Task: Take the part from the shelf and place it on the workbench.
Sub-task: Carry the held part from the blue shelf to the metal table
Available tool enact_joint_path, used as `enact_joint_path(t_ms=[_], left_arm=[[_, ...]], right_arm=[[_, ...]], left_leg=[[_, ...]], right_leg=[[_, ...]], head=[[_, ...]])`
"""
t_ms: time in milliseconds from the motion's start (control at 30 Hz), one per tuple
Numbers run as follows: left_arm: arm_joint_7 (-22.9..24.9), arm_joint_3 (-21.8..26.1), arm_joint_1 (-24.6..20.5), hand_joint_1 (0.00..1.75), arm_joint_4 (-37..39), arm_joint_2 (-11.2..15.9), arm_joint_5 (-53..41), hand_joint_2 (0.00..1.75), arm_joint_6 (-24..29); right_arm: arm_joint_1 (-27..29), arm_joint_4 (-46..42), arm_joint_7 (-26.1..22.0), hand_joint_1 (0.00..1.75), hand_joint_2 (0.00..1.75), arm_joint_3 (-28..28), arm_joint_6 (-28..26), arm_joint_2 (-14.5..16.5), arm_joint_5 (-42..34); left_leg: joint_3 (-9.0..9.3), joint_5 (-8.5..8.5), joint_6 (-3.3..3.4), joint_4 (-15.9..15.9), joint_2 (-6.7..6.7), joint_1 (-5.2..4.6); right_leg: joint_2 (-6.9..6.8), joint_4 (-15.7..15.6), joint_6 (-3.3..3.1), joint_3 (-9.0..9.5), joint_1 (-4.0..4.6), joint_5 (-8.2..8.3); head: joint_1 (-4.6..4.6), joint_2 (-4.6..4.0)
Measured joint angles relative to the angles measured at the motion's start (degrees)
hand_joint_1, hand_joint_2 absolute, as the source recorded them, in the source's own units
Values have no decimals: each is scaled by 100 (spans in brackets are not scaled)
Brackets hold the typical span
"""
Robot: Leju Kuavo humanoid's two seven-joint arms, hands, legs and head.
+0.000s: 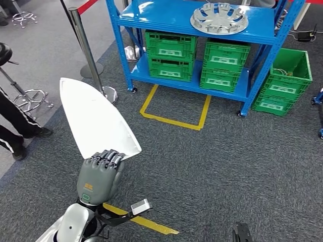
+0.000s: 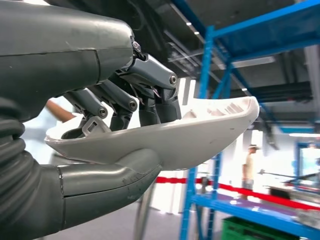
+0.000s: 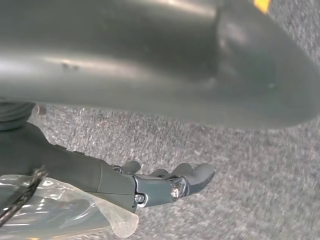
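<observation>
Above carpet, left hand grips white part.

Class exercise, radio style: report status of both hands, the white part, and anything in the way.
Left hand grips white part, clear of blue shelf. Right hand hangs over carpet, holding nothing. Person and post stand left.

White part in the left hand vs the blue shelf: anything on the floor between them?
Head view: only grey carpet, a yellow tape rectangle and a metal post's round base lie between the white part, held by the left hand, and the blue shelf.
</observation>
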Motion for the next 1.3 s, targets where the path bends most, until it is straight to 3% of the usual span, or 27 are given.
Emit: enact_joint_path(t_ms=[67,100,167,233,300,367,433,500,567,600,633,667,733,800,867,900,933,967,1033,1067,1100,1133,1167,1233,1300], left_arm=[[3,-13,8,175,0,3,0,175,-17],[5,-18,13,175,0,4,0,175,-24],[6,-23,17,175,-1,7,0,175,-27],[7,-24,8,175,-5,7,0,175,-27],[7,-24,3,175,-8,9,0,175,-28],[15,-23,14,175,-14,15,0,175,-31],[22,-24,15,175,-31,18,-1,175,-30],[22,-25,13,175,-44,9,-2,175,-31],[22,-27,32,175,-46,3,-2,175,-34],[22,-27,43,175,-46,4,-2,175,-37],[22,-28,50,175,-46,5,-2,175,-38],[22,-28,53,175,-46,4,-2,175,-37],[7,-26,58,175,-47,-5,-2,175,-24],[-72,-3,90,175,-50,-40,-2,175,14],[-188,42,154,175,-53,-99,-2,175,49],[-232,67,187,175,-54,-126,-1,175,60],[-256,89,206,175,-56,-149,-1,175,68],[-267,108,215,175,-58,-166,0,175,73],[-274,132,229,175,-61,-197,-1,175,80],[-285,140,242,175,-61,-212,-1,175,80],[-304,150,260,175,-61,-227,-1,175,80],[-338,165,277,175,-61,-245,0,175,81],[-385,190,296,175,-61,-267,-1,175,84],[-495,260,330,175,-64,-333,-1,175,93],[-585,343,371,175,-74,-405,0,175,111]], right_arm=[[17,-1,2,0,0,-2,-10,1,4],[19,-1,3,0,0,-2,-13,1,6],[4,-1,3,0,0,-3,-13,1,10],[-15,-2,3,0,0,-4,-13,4,13],[-24,-3,3,0,0,-4,-13,7,17],[-35,-8,4,0,0,-4,-13,11,27],[-51,-19,3,0,0,-4,-14,16,40],[-46,-26,4,0,0,-2,-14,16,50],[-12,-27,9,0,0,-1,-15,16,57],[1,-27,10,0,0,-2,-16,16,60],[7,-27,10,0,0,-3,-16,16,62],[5,-27,10,0,0,-3,-17,16,63],[-4,-28,10,0,0,-3,-21,16,65],[-2,-29,17,0,0,-3,-25,16,68],[5,-30,24,0,0,-3,-28,20,73],[3,-33,25,0,0,-4,-29,25,75],[-2,-37,22,0,0,-5,-28,30,77],[-4,-40,20,0,0,-5,-28,35,78],[14,-44,17,0,0,-7,-28,36,79],[26,-44,17,0,0,-7,-28,36,79],[32,-44,18,0,0,-7,-28,36,79],[30,-45,19,0,0,-7,-28,37,80],[23,-45,19,0,0,-6,-27,37,83],[10,-48,17,0,0,-7,-28,38,93],[4,-49,15,0,0,-7,-30,38,105]], left_leg=[[-237,-284,-7,664,96,5],[-215,-275,6,717,108,4],[180,14,78,121,187,-18],[620,201,194,-640,445,-91],[731,190,270,-895,564,-157],[720,234,314,-954,424,-150],[748,295,371,-1047,295,-107],[748,332,409,-1087,166,-83],[724,345,417,-1080,6,-83],[719,350,413,-1076,-78,-81],[720,355,406,-1070,-162,-76],[723,356,392,-1060,-244,-67],[700,349,342,-1014,-390,-53],[632,366,267,-976,-520,-43],[574,404,193,-974,-658,-30],[549,387,165,-947,-635,-35],[491,310,138,-833,-521,-44],[380,169,114,-596,-348,-50],[18,-202,61,177,-5,-30],[-142,-319,40,518,62,-11],[-216,-334,27,684,93,6],[-174,-240,22,618,114,17],[-19,-63,26,336,153,22],[410,247,59,-467,394,-12],[614,308,129,-882,576,-64]], right_leg=[[-172,3,-10,-25,37,3],[-254,4,-13,-30,53,2],[-403,3,-21,-20,85,-4],[-530,0,-16,-9,117,-15],[-650,-6,9,-7,135,-22],[-753,-20,58,5,137,-41],[-543,134,112,-62,126,-185],[-159,761,148,-359,104,-516],[-10,1476,171,-727,90,-752],[3,1589,179,-806,86,-716],[12,1462,187,-771,81,-563],[49,1120,192,-629,70,-325],[336,335,195,-274,23,9],[547,-5,167,-97,2,56],[445,-25,112,-76,8,63],[370,-39,77,-68,0,75],[284,-56,40,-57,-11,84],[192,-72,4,-45,-19,87],[-5,-74,-40,-31,1,71],[-103,-73,-45,-28,10,62],[-196,-72,-44,-23,15,52],[-280,-72,-38,-13,17,42],[-358,-72,-28,4,17,28],[-490,-69,16,48,36,-11],[-607,-71,77,77,72,-48]], head=[[-7,0],[-8,0],[-8,0],[-4,0],[-2,0],[-3,0],[13,0],[34,0],[36,0],[37,0],[41,0],[44,0],[48,0],[53,0],[56,0],[51,0],[26,0],[0,0],[-50,0],[-52,0],[-52,0],[-52,0],[-53,0],[-56,0],[-55,1]])
